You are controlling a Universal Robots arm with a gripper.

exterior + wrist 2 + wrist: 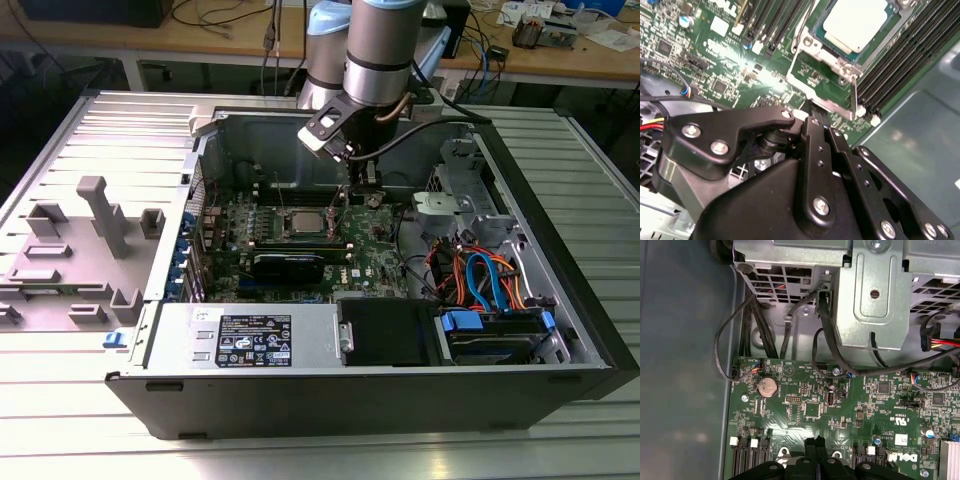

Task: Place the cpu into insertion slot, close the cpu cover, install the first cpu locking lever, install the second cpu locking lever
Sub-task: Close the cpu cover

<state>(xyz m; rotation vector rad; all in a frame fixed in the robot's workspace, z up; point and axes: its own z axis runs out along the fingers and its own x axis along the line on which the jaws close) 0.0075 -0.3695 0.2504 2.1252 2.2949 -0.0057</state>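
The cpu (860,20) lies flat in the insertion slot (841,61) on the green motherboard, silver top up; in the exterior view the cpu (305,222) sits mid-board. The cpu cover (826,103) is swung open off the slot, and bare board shows through its window. A thin locking lever (854,97) stands up beside the cover. My gripper (812,117) is shut, its tips at the cover's outer edge; they do not pinch it. The exterior view shows the gripper (366,190) just to the right of the slot, and the first wrist view shows its fingers (811,450) pressed together.
Long black memory slots (900,60) flank the socket. A metal drive cage (875,295) and black cables (755,325) stand past the board's edge, near a coin battery (767,386). The power supply (250,340) fills the case front. A grey fixture (90,240) lies outside, at the exterior view's left.
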